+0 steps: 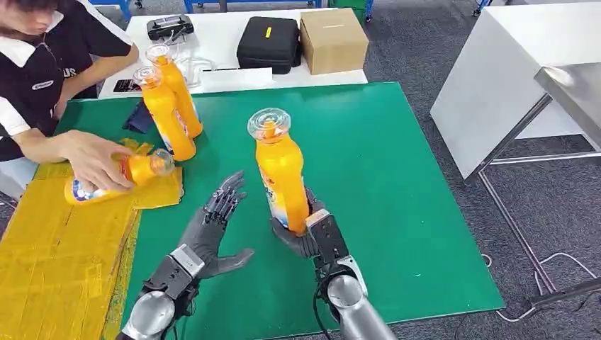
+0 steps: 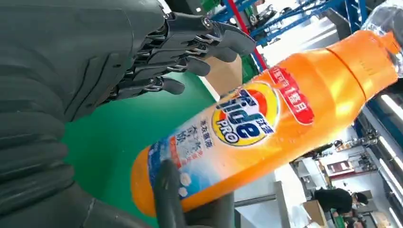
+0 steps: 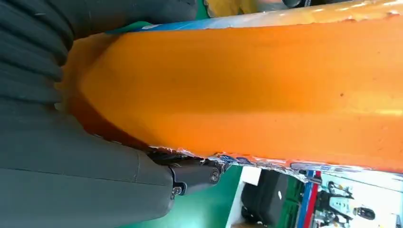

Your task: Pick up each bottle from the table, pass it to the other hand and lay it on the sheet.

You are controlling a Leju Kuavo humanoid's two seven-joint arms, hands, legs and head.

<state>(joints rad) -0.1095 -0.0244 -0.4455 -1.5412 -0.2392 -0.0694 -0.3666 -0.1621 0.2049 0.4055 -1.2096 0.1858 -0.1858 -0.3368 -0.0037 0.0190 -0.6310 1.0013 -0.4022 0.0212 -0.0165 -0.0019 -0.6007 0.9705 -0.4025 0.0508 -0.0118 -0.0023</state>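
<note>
Right robot hand [image 1: 306, 230] grips glossy orange bottle [image 1: 281, 170] by its base, upright above green tabletop [image 1: 397, 177] (clear domed cap). Left robot hand [image 1: 212, 230] beside it, fingers spread, holding nothing.

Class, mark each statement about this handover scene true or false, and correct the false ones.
1. The right hand holds an orange bottle upright. True.
2. The left hand grips that bottle too. False: it is open beside it, apart.
3. Two more bottles stand on the green mat. True.
4. The bottle on the yellow sheet stands upright. False: the lying bottle rests on its side under a person's hand.
</note>
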